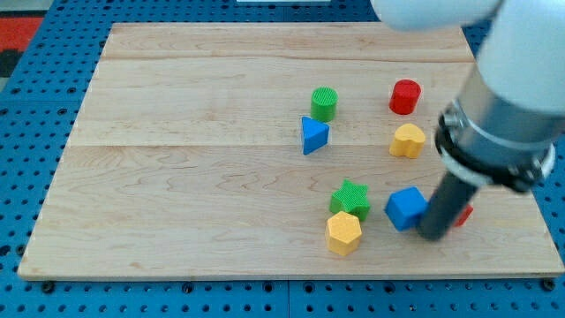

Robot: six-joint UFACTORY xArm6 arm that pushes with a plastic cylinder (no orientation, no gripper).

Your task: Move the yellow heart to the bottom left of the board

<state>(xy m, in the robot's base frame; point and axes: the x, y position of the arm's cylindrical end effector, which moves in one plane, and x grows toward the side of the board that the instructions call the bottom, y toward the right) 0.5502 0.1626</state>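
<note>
The yellow heart [408, 140] lies on the wooden board [194, 177] at the view's right, just below a red cylinder [405, 96]. My tip [432, 235] touches down at the lower right, right beside a blue cube [407, 208] and well below the yellow heart. A red block [463, 213] is mostly hidden behind the rod.
A green cylinder [324, 103] and a blue triangle [313, 135] sit near the middle. A green star [350, 198] and a yellow hexagon [343, 233] sit together left of the blue cube. The arm's body covers the board's upper right corner.
</note>
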